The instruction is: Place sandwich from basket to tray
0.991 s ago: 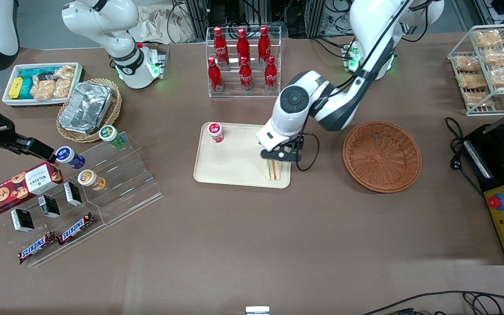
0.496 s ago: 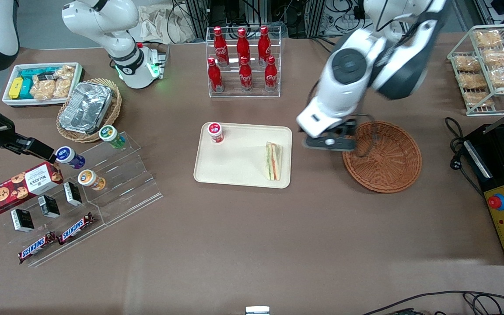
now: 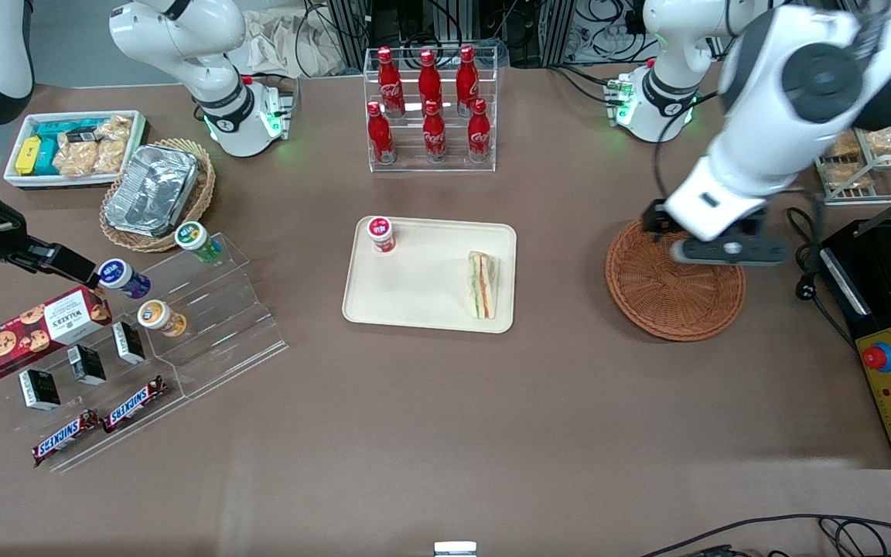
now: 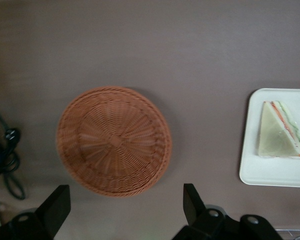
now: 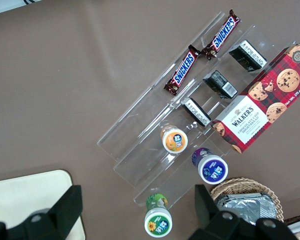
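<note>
The claw (image 3: 724,249) hangs released and empty above the basket (image 3: 675,277); the sandwich (image 3: 482,285) lies on the tray (image 3: 414,294), well apart, so delivery is not done.

Wrapped triangular sandwich (image 3: 483,285) lies flat on cream rectangular tray (image 3: 414,298) at its edge toward the working arm's end, round reddish-brown wicker basket (image 3: 675,298) beside tray, apart, gripper (image 3: 728,251) above basket.
</note>
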